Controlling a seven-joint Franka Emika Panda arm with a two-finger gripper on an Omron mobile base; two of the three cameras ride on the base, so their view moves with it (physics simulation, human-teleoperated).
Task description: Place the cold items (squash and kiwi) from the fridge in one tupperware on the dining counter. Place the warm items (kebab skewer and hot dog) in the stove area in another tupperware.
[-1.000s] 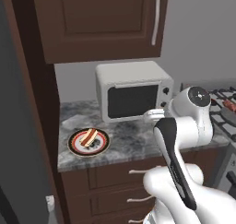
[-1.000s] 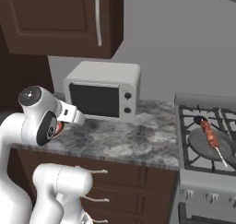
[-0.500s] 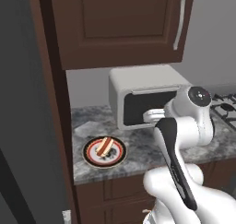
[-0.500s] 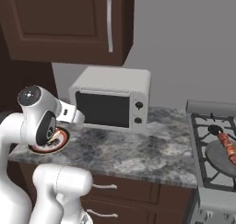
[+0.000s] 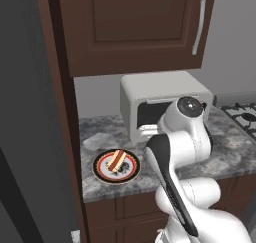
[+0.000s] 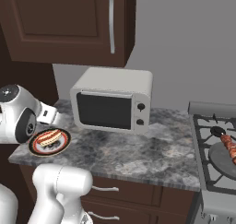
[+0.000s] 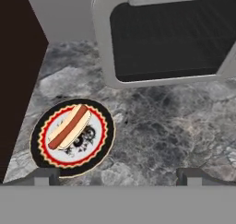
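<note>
Gripper [image 7: 118, 174] jaws spread wide, nothing between them, hovering over the granite counter [image 7: 161, 131] at the bottom of the hand view. Hot dog [image 7: 69, 126] lies on a round plate [image 7: 99, 142] with red and black rim, lower left of the hand view, left of the gripper. Microwave [image 6: 113, 101] sits centre of the right base view, door closed. Kebab skewer [image 6: 229, 147] rests in a pan [image 6: 219, 161] on the stove [image 6: 207, 126], right edge of the right base view, well apart from the plate.
</note>
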